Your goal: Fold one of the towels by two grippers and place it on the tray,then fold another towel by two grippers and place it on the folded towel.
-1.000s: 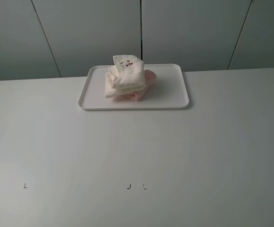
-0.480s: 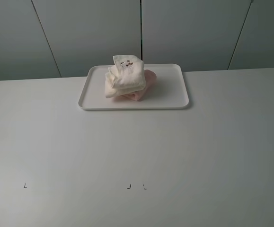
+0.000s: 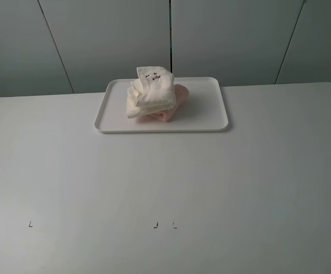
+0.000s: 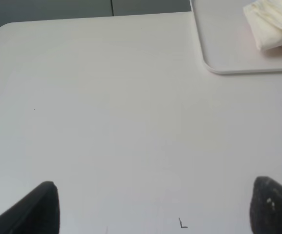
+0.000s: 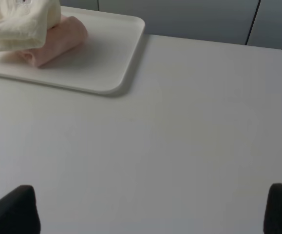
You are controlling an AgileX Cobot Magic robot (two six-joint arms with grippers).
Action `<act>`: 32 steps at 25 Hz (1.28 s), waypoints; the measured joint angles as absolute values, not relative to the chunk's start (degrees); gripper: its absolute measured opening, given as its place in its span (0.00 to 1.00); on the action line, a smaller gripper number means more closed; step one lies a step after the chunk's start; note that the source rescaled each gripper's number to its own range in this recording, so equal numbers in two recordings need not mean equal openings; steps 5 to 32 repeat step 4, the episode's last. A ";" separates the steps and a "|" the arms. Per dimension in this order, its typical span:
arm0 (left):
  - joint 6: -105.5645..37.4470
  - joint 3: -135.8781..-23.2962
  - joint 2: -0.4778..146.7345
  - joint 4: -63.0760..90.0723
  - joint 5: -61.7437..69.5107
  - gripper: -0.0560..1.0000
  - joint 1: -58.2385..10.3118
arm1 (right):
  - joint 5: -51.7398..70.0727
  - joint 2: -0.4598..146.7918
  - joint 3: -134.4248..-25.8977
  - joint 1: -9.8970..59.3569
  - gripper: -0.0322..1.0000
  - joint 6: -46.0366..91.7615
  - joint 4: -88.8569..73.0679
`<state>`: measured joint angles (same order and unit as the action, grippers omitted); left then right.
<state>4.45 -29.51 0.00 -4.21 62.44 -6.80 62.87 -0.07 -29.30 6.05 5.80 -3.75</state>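
Both sets of fingers read as spread wide and empty from where I sit: on the left gripper (image 4: 150, 207) I see only the two dark fingertips (image 4: 41, 207) at the edges of its wrist view, far apart, with bare worktop (image 3: 165, 188) between them, and the right gripper (image 5: 150, 209) shows the same, its fingertips (image 5: 14, 209) at opposite edges over bare surface. Neither arm shows in the high view, so I take both to be pulled well clear of the work.

On the tray (image 3: 211, 114), which sits at the far middle of the worktop, the pink towel (image 3: 174, 105) lies folded into a soft roll, and the cream-white towel (image 3: 150, 91) rests folded on top of it, its small patch of dark marks facing up. The upper towel sits shifted toward the left side of the pink one and looks a little loose at its edges, but it is carried by the stack and stays inside the rim.

My judgement is that both folds and both placements are done; I see nothing left to pick up.
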 joint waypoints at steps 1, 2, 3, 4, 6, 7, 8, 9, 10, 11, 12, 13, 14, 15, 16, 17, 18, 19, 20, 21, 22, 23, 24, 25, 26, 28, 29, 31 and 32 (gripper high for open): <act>4.45 -29.51 0.00 -4.21 62.44 1.00 -6.80 | 62.87 -0.07 -29.30 6.05 1.00 5.80 -3.75; 4.45 -29.51 0.00 -4.21 62.44 1.00 -6.80 | 62.87 -0.07 -29.30 6.05 1.00 5.80 -3.75; 4.45 -29.51 0.00 -4.21 62.44 1.00 -6.80 | 62.87 -0.07 -29.30 6.05 1.00 5.80 -3.75; 4.45 -29.51 0.00 -4.21 62.44 1.00 -6.80 | 62.87 -0.07 -29.30 6.05 1.00 5.80 -3.75; 4.45 -29.51 0.00 -4.21 62.44 1.00 -6.80 | 62.87 -0.07 -29.30 6.05 1.00 5.80 -3.75; 4.45 -29.51 0.00 -4.21 62.44 1.00 -6.80 | 62.87 -0.07 -29.30 6.05 1.00 5.80 -3.75; 4.45 -29.51 0.00 -4.21 62.44 1.00 -6.80 | 62.87 -0.07 -29.30 6.05 1.00 5.80 -3.75; 4.45 -29.51 0.00 -4.21 62.44 1.00 -6.80 | 62.87 -0.07 -29.30 6.05 1.00 5.80 -3.75; 4.45 -29.51 0.00 -4.21 62.44 1.00 -6.80 | 62.87 -0.07 -29.30 6.05 1.00 5.80 -3.75; 4.45 -29.51 0.00 -4.21 62.44 1.00 -6.80 | 62.87 -0.07 -29.30 6.05 1.00 5.80 -3.75; 4.45 -29.51 0.00 -4.21 62.44 1.00 -6.80 | 62.87 -0.07 -29.30 6.05 1.00 5.80 -3.75; 4.45 -29.51 0.00 -4.21 62.44 1.00 -6.80 | 62.87 -0.07 -29.30 6.05 1.00 5.80 -3.75; 4.45 -29.51 0.00 -4.21 62.44 1.00 -6.80 | 62.87 -0.07 -29.30 6.05 1.00 5.80 -3.75; 4.45 -29.51 0.00 -4.21 62.44 1.00 -6.80 | 62.87 -0.07 -29.30 6.05 1.00 5.80 -3.75; 4.45 -29.51 0.00 -4.21 62.44 1.00 -6.80 | 62.87 -0.07 -29.30 6.05 1.00 5.80 -3.75; 4.45 -29.51 0.00 -4.21 62.44 1.00 -6.80 | 62.87 -0.07 -29.30 6.05 1.00 5.80 -3.75; 4.45 -29.51 0.00 -4.21 62.44 1.00 -6.80 | 62.87 -0.07 -29.30 6.05 1.00 5.80 -3.75; 4.45 -29.51 0.00 -4.21 62.44 1.00 -6.80 | 62.87 -0.07 -29.30 6.05 1.00 5.80 -3.75; 4.45 -29.51 0.00 -4.21 62.44 1.00 -6.80 | 62.87 -0.07 -29.30 6.05 1.00 5.80 -3.75; 4.45 -29.51 0.00 -4.21 62.44 1.00 -6.80 | 62.87 -0.07 -29.30 6.05 1.00 5.80 -3.75; 4.45 -29.51 0.00 -4.21 62.44 1.00 -6.80 | 62.87 -0.07 -29.30 6.05 1.00 5.80 -3.75; 4.45 -29.51 0.00 -4.21 62.44 1.00 -6.80 | 62.87 -0.07 -29.30 6.05 1.00 5.80 -3.75; 4.45 -29.51 0.00 -4.21 62.44 1.00 -6.80 | 62.87 -0.07 -29.30 6.05 1.00 5.80 -3.75; 4.45 -29.51 0.00 -4.21 62.44 1.00 -6.80 | 62.87 -0.07 -29.30 6.05 1.00 5.80 -3.75; 4.45 -29.51 0.00 -4.21 62.44 1.00 -6.80 | 62.87 -0.07 -29.30 6.05 1.00 5.80 -3.75; 4.45 -29.51 0.00 -4.21 62.44 1.00 -6.80 | 62.87 -0.07 -29.30 6.05 1.00 5.80 -3.75; 4.45 -29.51 0.00 -4.21 62.44 1.00 -6.80 | 62.87 -0.07 -29.30 6.05 1.00 5.80 -3.75; 4.45 -29.51 0.00 -4.21 62.44 1.00 -6.80 | 62.87 -0.07 -29.30 6.05 1.00 5.80 -3.75; 4.45 -29.51 0.00 -4.21 62.44 1.00 -6.80 | 62.87 -0.07 -29.30 6.05 1.00 5.80 -3.75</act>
